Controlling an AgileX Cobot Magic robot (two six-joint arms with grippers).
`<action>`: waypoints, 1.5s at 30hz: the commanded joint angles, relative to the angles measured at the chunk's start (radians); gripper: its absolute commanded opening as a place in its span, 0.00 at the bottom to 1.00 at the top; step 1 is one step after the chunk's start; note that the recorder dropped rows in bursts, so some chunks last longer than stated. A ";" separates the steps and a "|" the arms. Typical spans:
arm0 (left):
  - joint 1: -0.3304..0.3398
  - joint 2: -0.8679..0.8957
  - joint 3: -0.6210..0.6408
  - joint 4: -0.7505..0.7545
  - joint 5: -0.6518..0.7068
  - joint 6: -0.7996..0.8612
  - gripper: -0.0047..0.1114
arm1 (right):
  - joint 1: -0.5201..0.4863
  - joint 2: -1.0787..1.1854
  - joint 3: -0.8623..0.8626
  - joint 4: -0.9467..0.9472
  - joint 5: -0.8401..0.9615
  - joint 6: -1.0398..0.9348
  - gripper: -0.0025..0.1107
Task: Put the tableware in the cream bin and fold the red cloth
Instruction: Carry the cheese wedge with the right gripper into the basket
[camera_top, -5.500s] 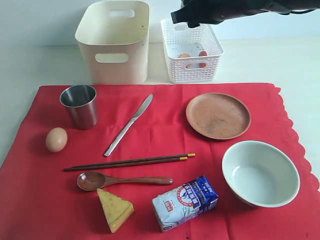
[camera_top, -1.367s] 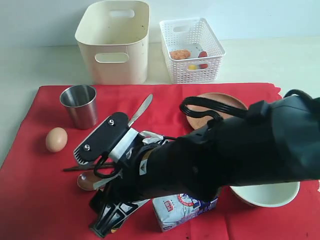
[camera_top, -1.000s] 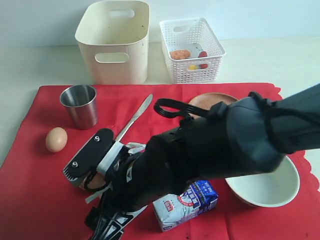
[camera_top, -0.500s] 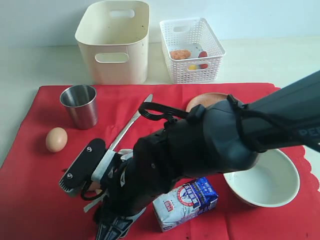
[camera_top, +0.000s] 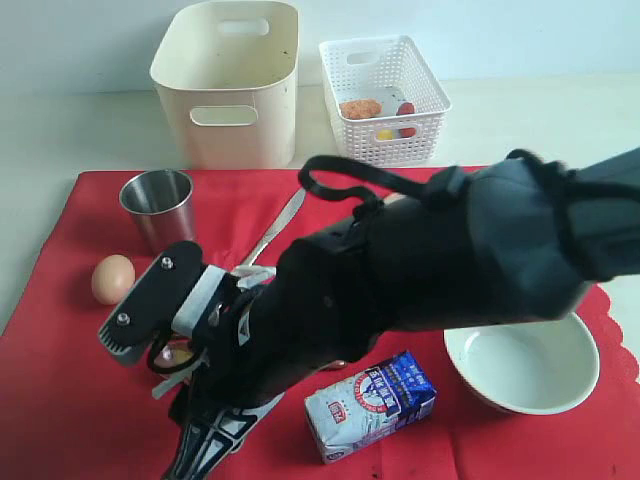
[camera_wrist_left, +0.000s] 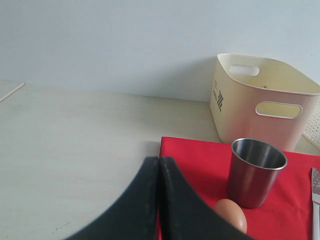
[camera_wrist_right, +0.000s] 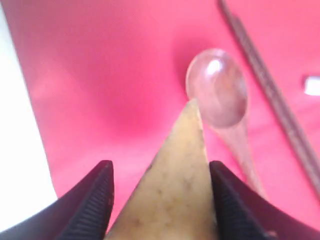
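Note:
My right gripper (camera_wrist_right: 160, 167) is closed on a yellow cheese wedge, its black fingers (camera_wrist_right: 97, 200) on either side. The wedge's tip meets the bowl of the brown wooden spoon (camera_wrist_right: 217, 87). The dark chopsticks (camera_wrist_right: 272, 95) lie just beyond. In the exterior view this gripper (camera_top: 205, 450) is low at the front left, and its arm hides the plate. The steel cup (camera_top: 158, 210), knife (camera_top: 283, 222), pale green bowl (camera_top: 520, 360) and red cloth (camera_top: 60, 360) show. The cream bin (camera_top: 228, 85) stands behind. My left gripper (camera_wrist_left: 158, 167) is shut and empty, beside the cloth's corner.
An egg (camera_top: 112, 278) lies on the cloth in front of the cup. A blue-white milk carton (camera_top: 370, 405) lies near the front edge. The white lattice basket (camera_top: 385, 85), to the right of the bin, holds food items.
My right arm came down from above the basket to the cloth's front left. In the last second it shifted further left, and it now covers the plate completely.

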 joint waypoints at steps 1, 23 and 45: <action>0.001 -0.007 0.000 -0.006 -0.003 0.001 0.06 | -0.021 -0.108 -0.006 -0.029 -0.002 0.017 0.02; 0.001 -0.007 0.000 -0.006 -0.003 0.001 0.06 | -0.688 0.105 -0.221 -0.032 -0.436 0.017 0.02; 0.001 -0.007 0.000 -0.006 -0.003 0.001 0.06 | -0.704 0.392 -0.487 0.029 -0.568 -0.054 0.83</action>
